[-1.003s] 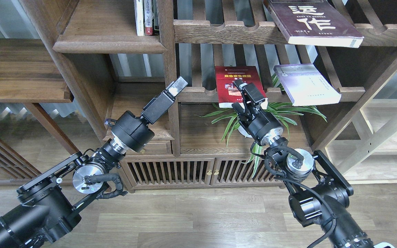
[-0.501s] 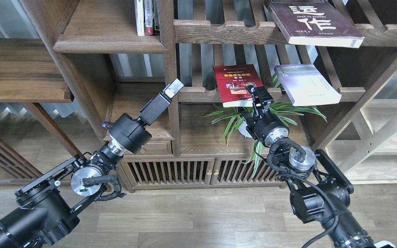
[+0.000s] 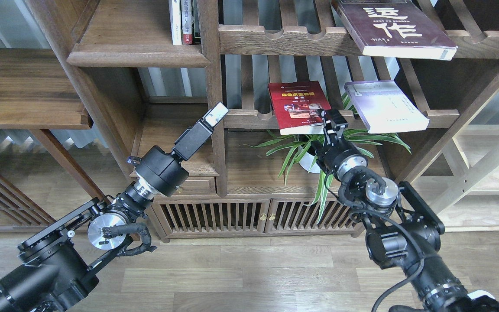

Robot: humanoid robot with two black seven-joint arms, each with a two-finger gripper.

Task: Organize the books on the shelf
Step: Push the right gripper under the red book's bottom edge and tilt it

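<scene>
A red book (image 3: 298,106) with a yellow title lies flat on a slatted shelf, its near edge overhanging the rail. Beside it to the right lies a pale lavender book (image 3: 383,106). A larger maroon book (image 3: 394,28) with white characters rests on the slatted shelf above. The solid dark-brown shelf (image 3: 137,55) is at the upper left. My right gripper (image 3: 334,121) sits at the red book's near right corner, seen dark and end-on. My left gripper (image 3: 215,115) points up-right in front of the central post, with no gap showing and nothing held.
Thin upright books (image 3: 183,21) stand at the right end of the solid shelf. A potted green plant (image 3: 310,151) sits under the red book, just below my right wrist. The bookcase's central post (image 3: 215,86) is right behind my left gripper. A low cabinet (image 3: 254,214) has slatted doors.
My right gripper has moved right and down, from over the red book's cover to its near right corner. The red book shifted slightly back and left. My left gripper dropped a little.
</scene>
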